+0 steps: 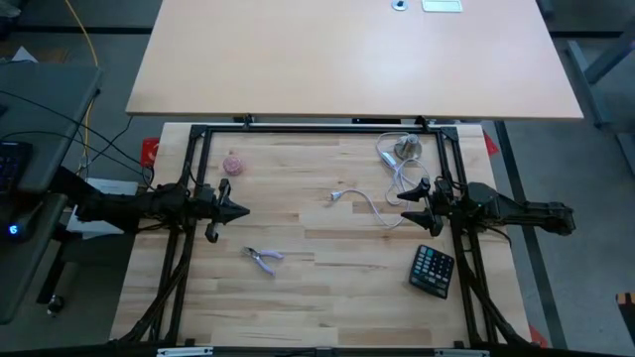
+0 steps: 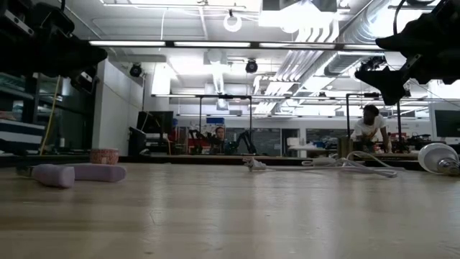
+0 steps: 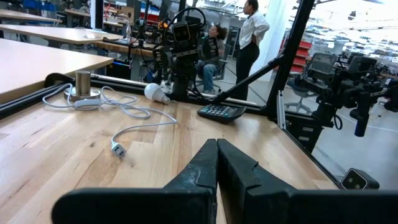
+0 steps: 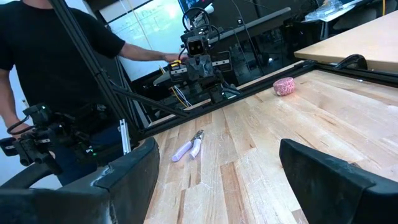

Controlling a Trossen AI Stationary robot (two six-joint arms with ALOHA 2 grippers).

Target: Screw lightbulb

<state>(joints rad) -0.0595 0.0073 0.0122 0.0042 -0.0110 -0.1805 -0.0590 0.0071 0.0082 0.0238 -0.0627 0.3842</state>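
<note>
pale wood worktop [image 1: 327, 297]: calculator [image 1: 433, 270] and lilac-handled pliers [image 1: 264, 259] lie nearest the front edge. left gripper [image 1: 238, 210] hovers at mid-left, fingers pressed together, holding nothing. right gripper [image 1: 405, 219] hovers at mid-right, fingers spread, empty, over the white cord [image 1: 372, 203]. short pink cylinder [image 1: 234, 164] sits far left. lightbulb [image 1: 388, 156] lies at the far right, between the grey socket base [image 1: 408, 149] and the calculator.

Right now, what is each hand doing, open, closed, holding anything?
Left hand: closed, holding nothing, above the table's left side.
Right hand: open, holding nothing, near the white cord.
</note>
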